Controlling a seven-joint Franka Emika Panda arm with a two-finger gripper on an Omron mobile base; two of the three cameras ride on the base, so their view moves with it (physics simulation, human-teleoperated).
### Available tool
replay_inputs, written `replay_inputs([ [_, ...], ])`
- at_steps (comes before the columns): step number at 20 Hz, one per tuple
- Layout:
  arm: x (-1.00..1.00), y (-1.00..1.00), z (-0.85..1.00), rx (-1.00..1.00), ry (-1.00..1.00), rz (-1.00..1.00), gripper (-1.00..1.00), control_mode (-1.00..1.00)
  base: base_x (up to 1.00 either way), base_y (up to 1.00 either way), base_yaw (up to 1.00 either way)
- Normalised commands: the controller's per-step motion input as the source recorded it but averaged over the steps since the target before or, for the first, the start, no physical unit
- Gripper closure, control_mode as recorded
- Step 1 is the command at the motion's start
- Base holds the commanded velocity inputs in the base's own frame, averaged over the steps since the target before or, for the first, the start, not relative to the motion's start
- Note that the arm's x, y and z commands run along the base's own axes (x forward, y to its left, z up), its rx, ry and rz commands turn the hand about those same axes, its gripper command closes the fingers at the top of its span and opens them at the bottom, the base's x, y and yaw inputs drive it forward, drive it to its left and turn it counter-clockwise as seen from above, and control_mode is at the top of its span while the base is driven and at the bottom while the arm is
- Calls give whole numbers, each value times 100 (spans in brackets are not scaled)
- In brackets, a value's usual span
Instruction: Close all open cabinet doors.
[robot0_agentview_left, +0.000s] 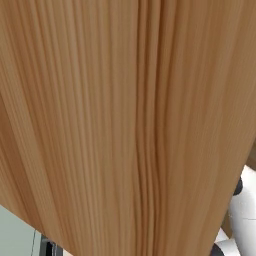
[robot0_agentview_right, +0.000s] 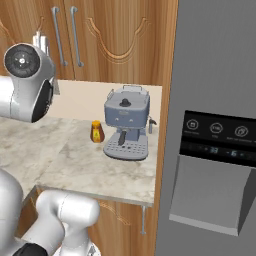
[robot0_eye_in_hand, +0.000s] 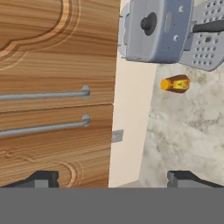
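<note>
Above the marble counter, the two cabinet doors lie flush side by side with their silver handles adjacent, ahead of the gripper, whose jaws stand wide apart holding nothing, both tips above the counter.

The cabinet doors look like medium-brown wood with streaky grain and a matt, smooth face; their bar handles look like brushed silver metal. The worktop looks like pale mottled marble, smooth. The coffee machine looks like dull blue-grey metal or plastic. The small bottle is glossy amber. The refrigerator has flat matt grey panels.
</note>
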Motion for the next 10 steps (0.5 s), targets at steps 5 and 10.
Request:
replay_inputs([
  [5, -22, 0, -1, -8, 6, 9, -100, -100, 0, 0, 0],
  [10, 0, 0, 0, 0, 0, 0, -100, -100, 0, 0, 0],
])
